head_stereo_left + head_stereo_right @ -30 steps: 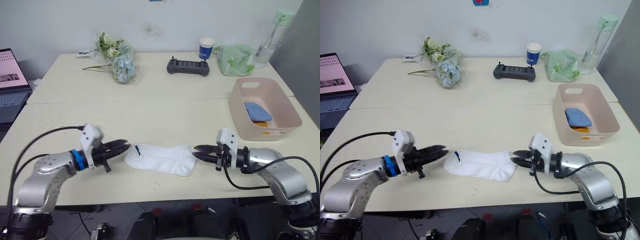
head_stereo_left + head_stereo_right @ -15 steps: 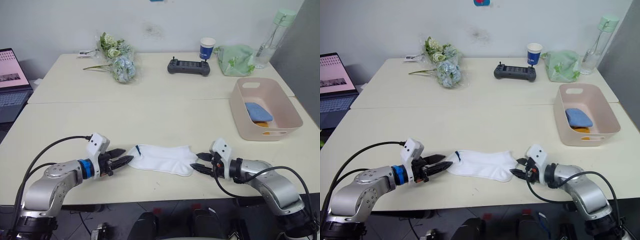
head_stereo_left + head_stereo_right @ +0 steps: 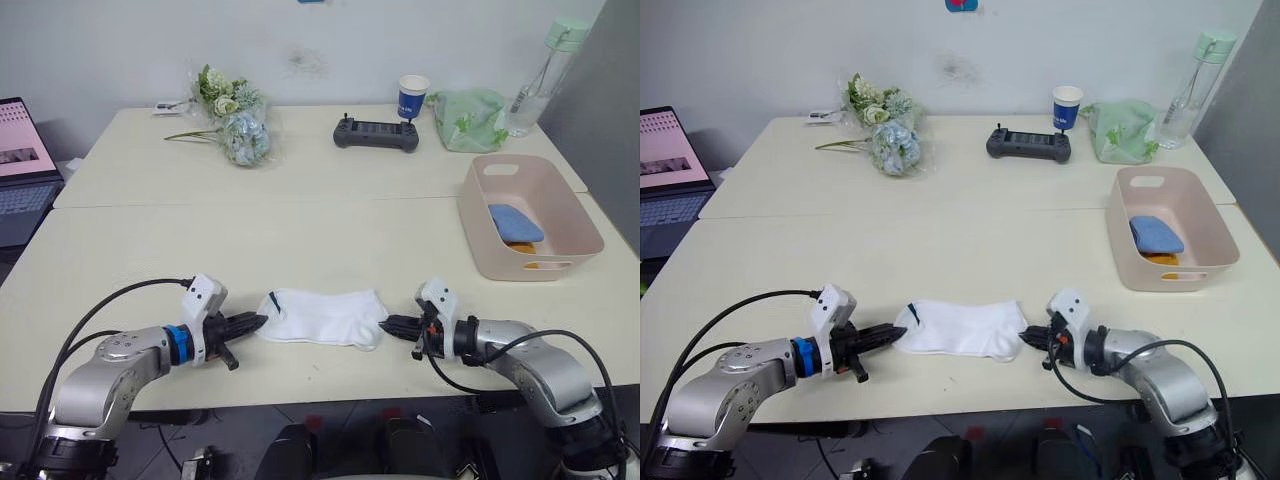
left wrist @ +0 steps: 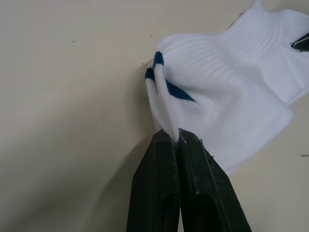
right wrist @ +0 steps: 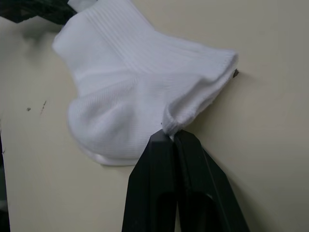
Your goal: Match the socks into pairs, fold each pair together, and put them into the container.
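White socks [image 3: 322,316] lie flat near the table's front edge, with a small dark blue mark at their left end. My left gripper [image 3: 256,323] is shut on that left end [image 4: 164,108]. My right gripper [image 3: 388,325] is shut on the cuff at the right end [image 5: 193,108]. The pale pink container [image 3: 532,215] stands at the right side of the table. Inside it lie a light blue sock [image 3: 515,223] and a bit of mustard-orange sock [image 3: 523,245].
At the back of the table are a flower bunch [image 3: 232,118], a black controller [image 3: 376,133], a blue paper cup [image 3: 412,98], a green plastic bag [image 3: 468,119] and a bottle [image 3: 540,75]. A laptop [image 3: 22,165] sits at far left.
Both grippers moved inward onto the white socks' ends and shut on them. The socks bunched slightly shorter between them.
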`<state>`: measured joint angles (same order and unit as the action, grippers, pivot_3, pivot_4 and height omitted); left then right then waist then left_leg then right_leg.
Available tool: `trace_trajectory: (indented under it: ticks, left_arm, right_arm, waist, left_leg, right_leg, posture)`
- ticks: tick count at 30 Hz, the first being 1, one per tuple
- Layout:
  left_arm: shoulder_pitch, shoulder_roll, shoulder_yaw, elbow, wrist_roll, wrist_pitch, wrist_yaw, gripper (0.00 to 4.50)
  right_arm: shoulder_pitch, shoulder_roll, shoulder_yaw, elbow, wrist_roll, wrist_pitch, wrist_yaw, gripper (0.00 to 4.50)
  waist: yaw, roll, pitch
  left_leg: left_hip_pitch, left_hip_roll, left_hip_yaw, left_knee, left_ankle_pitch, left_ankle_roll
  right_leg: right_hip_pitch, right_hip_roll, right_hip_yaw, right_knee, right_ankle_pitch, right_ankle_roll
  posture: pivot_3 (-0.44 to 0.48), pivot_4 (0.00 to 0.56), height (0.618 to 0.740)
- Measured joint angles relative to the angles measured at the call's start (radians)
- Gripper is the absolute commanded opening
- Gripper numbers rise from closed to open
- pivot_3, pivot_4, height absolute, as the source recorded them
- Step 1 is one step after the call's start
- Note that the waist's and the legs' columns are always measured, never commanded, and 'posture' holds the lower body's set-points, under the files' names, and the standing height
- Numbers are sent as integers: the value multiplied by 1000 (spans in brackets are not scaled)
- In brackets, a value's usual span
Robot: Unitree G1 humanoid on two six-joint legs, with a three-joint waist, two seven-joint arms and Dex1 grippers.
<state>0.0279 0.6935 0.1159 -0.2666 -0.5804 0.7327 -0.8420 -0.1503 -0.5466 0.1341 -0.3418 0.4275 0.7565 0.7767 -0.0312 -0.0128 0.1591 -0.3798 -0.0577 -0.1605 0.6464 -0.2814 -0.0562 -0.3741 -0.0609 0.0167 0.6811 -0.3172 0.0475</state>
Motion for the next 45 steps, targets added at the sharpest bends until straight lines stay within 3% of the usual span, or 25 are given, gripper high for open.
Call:
trace_trajectory:
  ticks: [6, 13, 22, 25, 27, 30, 33, 34, 39, 45]
  left_arm:
    - [-3, -84, 6, -57, -103, 126, 77, 23]
    - [-32, -107, -5, -57, -78, 109, 129, 23]
    - [-22, 15, 17, -27, -61, 64, 38, 2785]
    - [-75, 51, 94, -14, -83, 61, 13, 2604]
    - [-173, 84, 18, -5, -46, -4, -69, 2241]
    - [-316, 83, -73, -6, 28, -131, -143, 1211]
    - [-368, 23, -196, 37, 116, -217, -170, 188]
    - [-373, 1, -246, 65, 147, -241, -175, 30]
    - [-394, -86, -400, 196, 282, -326, -175, 30]
    - [-405, -142, -443, 287, 361, -393, -173, 30]
  right_arm:
    - [-51, -88, -38, 75, 17, -9, 72, 0]
    - [-51, -112, -38, 107, 26, -25, 118, 0]
    - [-51, -105, -38, 109, 26, -33, 112, 0]
    - [-51, -104, -38, 111, 26, -40, 111, 0]
    - [-51, -110, -41, 124, 26, -46, 117, 0]
    - [-64, -111, -42, 132, 26, -51, 128, 0]
    - [-72, -112, -42, 146, 27, -51, 138, 0]
    - [-76, -112, -42, 150, 27, -51, 139, 0]
    - [-79, -112, -43, 149, 31, -50, 145, 0]
    - [-87, -97, -55, 83, 100, -1, 144, 0]
  waist:
    - [1, 0, 0]
    - [1, 0, 0]
    - [1, 0, 0]
    - [1, 0, 0]
    - [8, -2, 1]
    - [11, 0, 0]
    - [4, 0, 0]
    - [0, 0, 0]
    - [-3, 0, 0]
    - [0, 0, 0]
  left_leg:
    - [0, 0, 0, 0, 0, 1]
    - [0, 0, 1, 0, 0, 0]
    - [0, 0, 0, 0, 0, 0]
    - [0, -1, 1, 0, 0, 0]
    - [-2, -1, -1, 1, 0, 0]
    - [0, -2, 2, 1, 0, 0]
    - [-1, -1, 2, 0, 0, 0]
    - [-1, -1, 2, 0, 0, 0]
    - [-1, 0, 2, 0, 0, 0]
    - [-1, 0, 1, 1, 0, 0]
  right_leg:
    - [1, 0, -1, 0, 0, 0]
    - [0, 0, 0, 0, 0, 0]
    - [0, 0, -1, 0, 0, 0]
    - [0, 0, 0, -1, 0, 0]
    - [0, 1, -2, -1, 0, 0]
    - [1, 1, -1, -1, 0, 0]
    - [1, 1, -1, -1, 0, 0]
    - [0, 2, 0, -1, 0, 0]
    - [0, 3, 0, 0, 0, 0]
    - [1, 3, -1, 0, 0, 0]
  posture:
    - [0, 150, 740]
    - [0, 150, 740]
    - [0, 150, 740]
    - [0, 150, 740]
    - [0, 150, 740]
    - [0, 150, 740]
    - [0, 150, 740]
    - [0, 150, 740]
    - [0, 150, 740]
    - [0, 150, 740]
